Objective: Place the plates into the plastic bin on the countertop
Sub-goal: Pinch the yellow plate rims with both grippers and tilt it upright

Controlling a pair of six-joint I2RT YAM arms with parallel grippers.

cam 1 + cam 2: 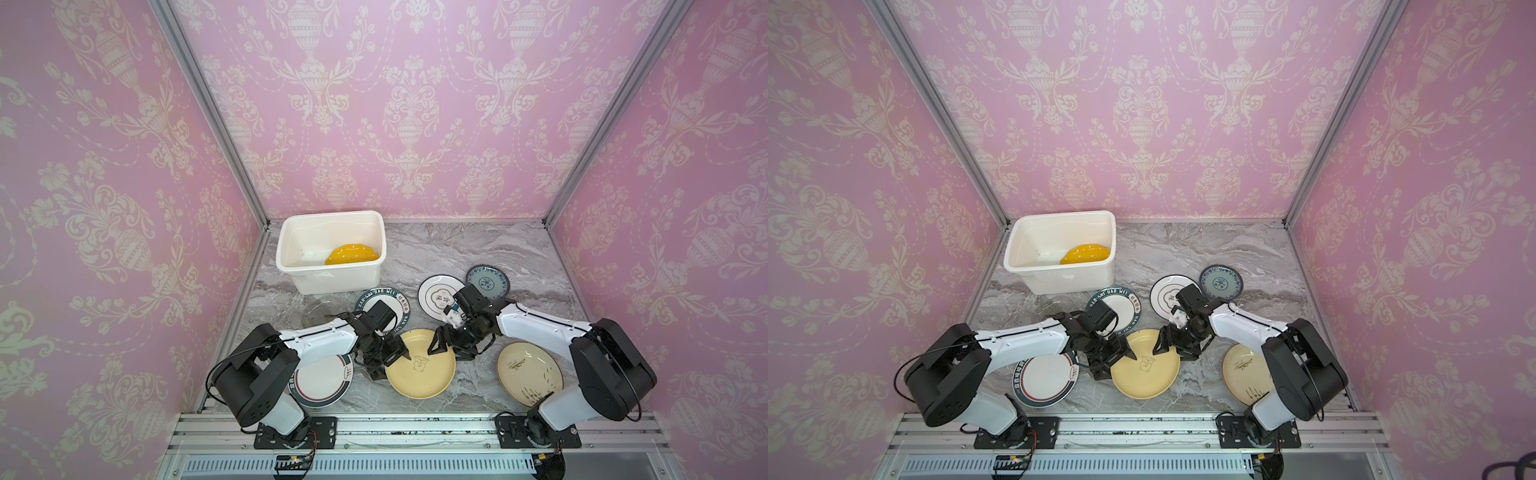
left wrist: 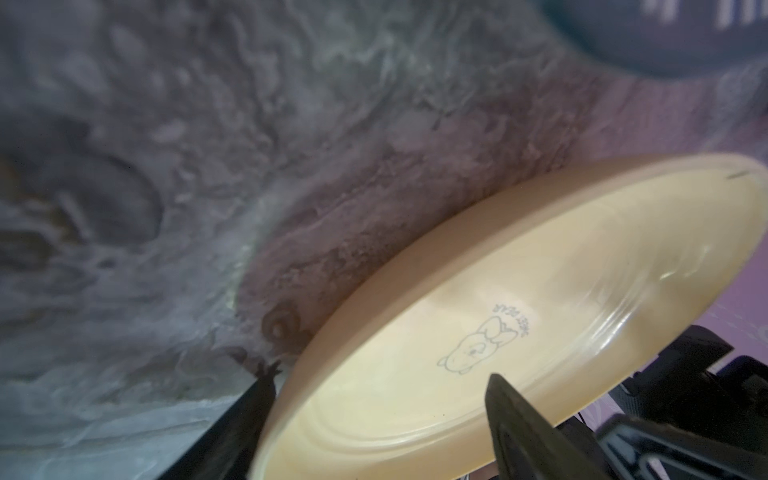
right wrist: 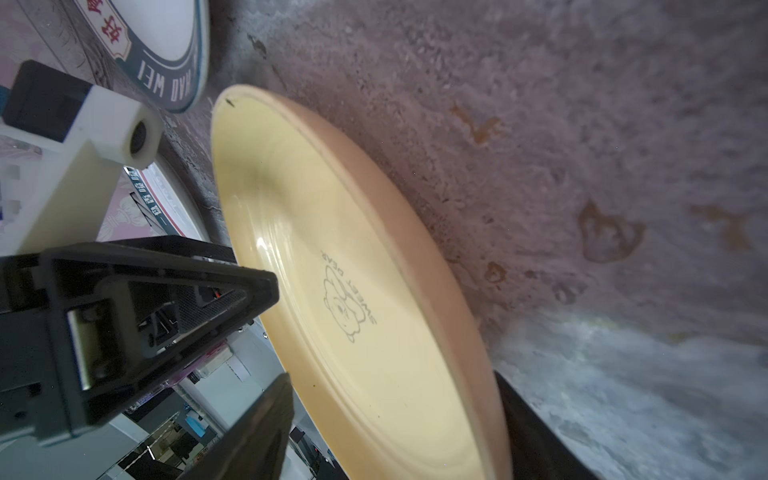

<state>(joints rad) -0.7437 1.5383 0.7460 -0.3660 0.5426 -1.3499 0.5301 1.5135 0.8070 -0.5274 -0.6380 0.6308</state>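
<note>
Pink damask wallpaper (image 1: 411,104) on 3 walls, probably alu corner posts (image 1: 208,112).

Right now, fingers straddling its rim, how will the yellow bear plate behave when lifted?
The yellow bear plate looks thick and rigid: probably no flex. Its glossy glaze may slip in the fingers. Held by the rim, it could tilt.

both top views: high overhead, facing down and forward; walls (image 1: 415,104) fill upper frame, countertop (image 1: 457,257) and arm bases (image 1: 295,432) low; near-equal scenes. left wrist: very close, low grazing angle across yellow plate (image 2: 415,353). right wrist: close, same plate (image 3: 332,216) from opposite side.
</note>
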